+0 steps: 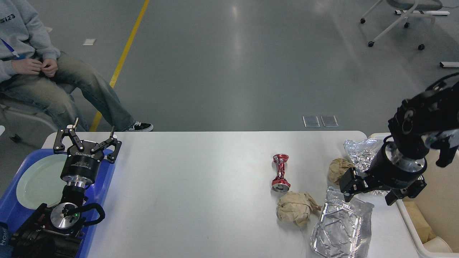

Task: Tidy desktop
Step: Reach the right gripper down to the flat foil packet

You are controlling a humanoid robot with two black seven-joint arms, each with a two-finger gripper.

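The white desktop carries litter on its right half: a crushed red can, a brown paper ball nearest me, a second paper ball, a crinkled silver foil bag and a flat silvery pouch. My right gripper hangs high over the gap between the foil bag and the pouch, fingers spread wide, open with nothing held; it hides much of the foil bag. My left gripper stands open at the far left, above the tray's edge.
A blue tray with a pale green plate sits at the left end. A beige bin holding some scrap stands past the right edge. A seated person is beyond the far left corner.
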